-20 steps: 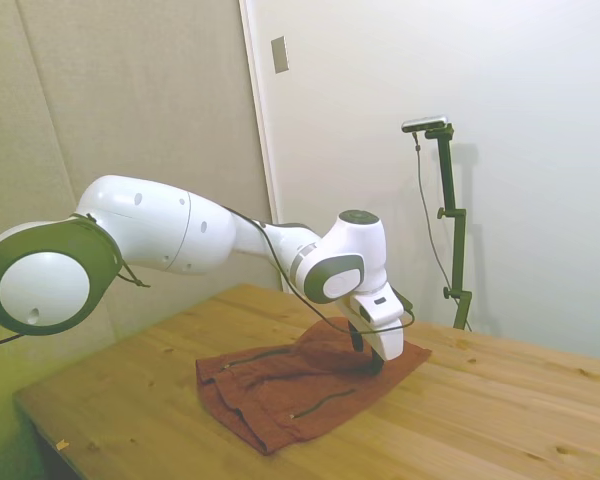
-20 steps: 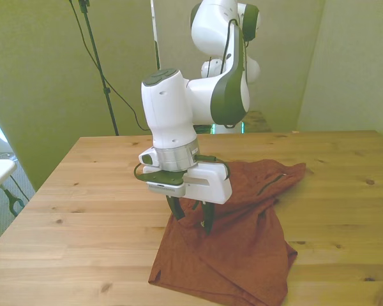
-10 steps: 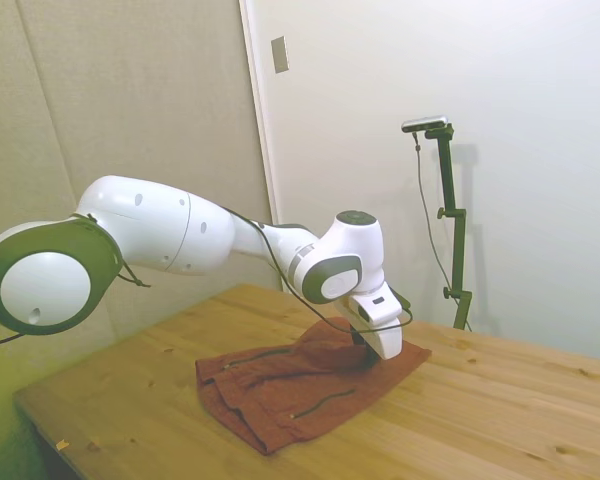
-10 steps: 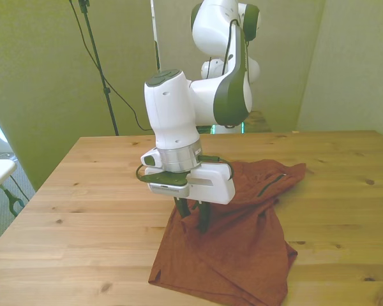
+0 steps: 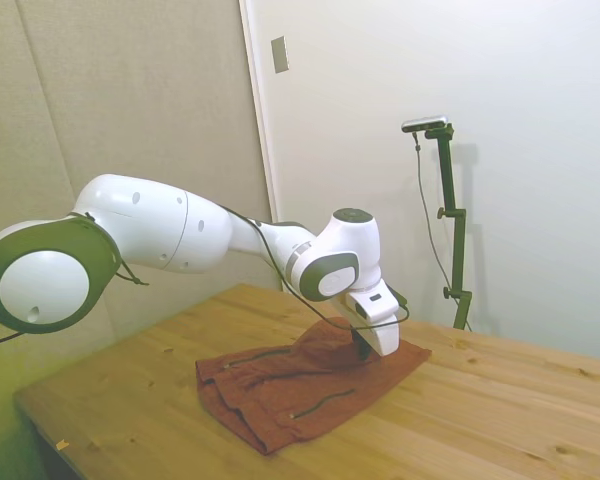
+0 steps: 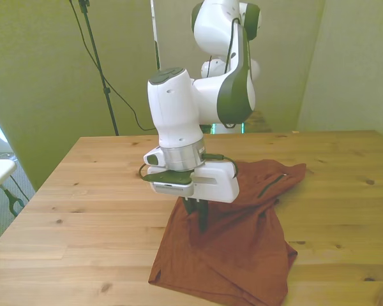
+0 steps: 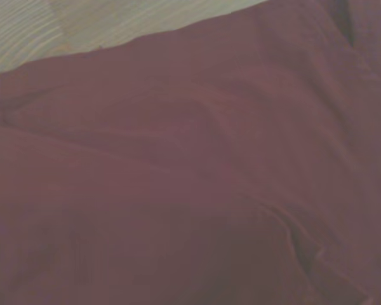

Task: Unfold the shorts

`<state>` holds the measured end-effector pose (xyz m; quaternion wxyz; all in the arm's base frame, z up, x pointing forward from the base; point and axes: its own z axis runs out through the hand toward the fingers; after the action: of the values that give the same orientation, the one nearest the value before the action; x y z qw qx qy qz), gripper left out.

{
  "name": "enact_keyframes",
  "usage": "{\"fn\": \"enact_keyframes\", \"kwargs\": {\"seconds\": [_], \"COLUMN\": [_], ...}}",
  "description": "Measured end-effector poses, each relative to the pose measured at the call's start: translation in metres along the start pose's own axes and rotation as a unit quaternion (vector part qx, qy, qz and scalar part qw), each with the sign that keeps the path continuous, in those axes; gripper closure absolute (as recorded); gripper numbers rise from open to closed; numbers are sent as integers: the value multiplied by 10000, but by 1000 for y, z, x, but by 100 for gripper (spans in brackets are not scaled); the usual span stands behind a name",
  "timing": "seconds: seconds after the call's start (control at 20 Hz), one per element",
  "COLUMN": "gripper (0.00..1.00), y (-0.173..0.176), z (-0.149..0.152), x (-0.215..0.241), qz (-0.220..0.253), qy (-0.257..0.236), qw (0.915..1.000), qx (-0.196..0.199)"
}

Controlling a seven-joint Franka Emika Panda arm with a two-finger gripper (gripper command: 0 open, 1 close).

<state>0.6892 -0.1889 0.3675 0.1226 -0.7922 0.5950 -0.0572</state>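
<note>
The rust-brown shorts lie folded and rumpled on the wooden table, with thin dark pocket lines showing in the side view. My gripper points down onto the fabric near the edge toward the front view's left, and its fingers are pressed together on a pinch of cloth. In the side view the gripper sits at the raised hump of the shorts. The wrist view is filled with blurred reddish fabric and a strip of table.
Bare wood surrounds the shorts on every side. The table's near edge is out of sight below the garment's lower corner in the front view. A wall stands behind the table in the side view.
The fingers were spread over the fabric a second ago and have since come together on it. The gripper head has shifted slightly toward the front view's right.
</note>
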Motion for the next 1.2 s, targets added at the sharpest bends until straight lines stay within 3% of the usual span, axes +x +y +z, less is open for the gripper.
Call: {"fn": "enact_keyframes", "kwargs": {"seconds": [0.5,0.75,1.2], "gripper": [100,100,100], "y": [-12,-44,-98], "z": [-6,-33,-31], "x": [-41,-98,-162], "qz": [-316,-752,-1090], "qy": [-145,-147,-331], "qw": [9992,9959,9906], "qx": [202,471,753]}}
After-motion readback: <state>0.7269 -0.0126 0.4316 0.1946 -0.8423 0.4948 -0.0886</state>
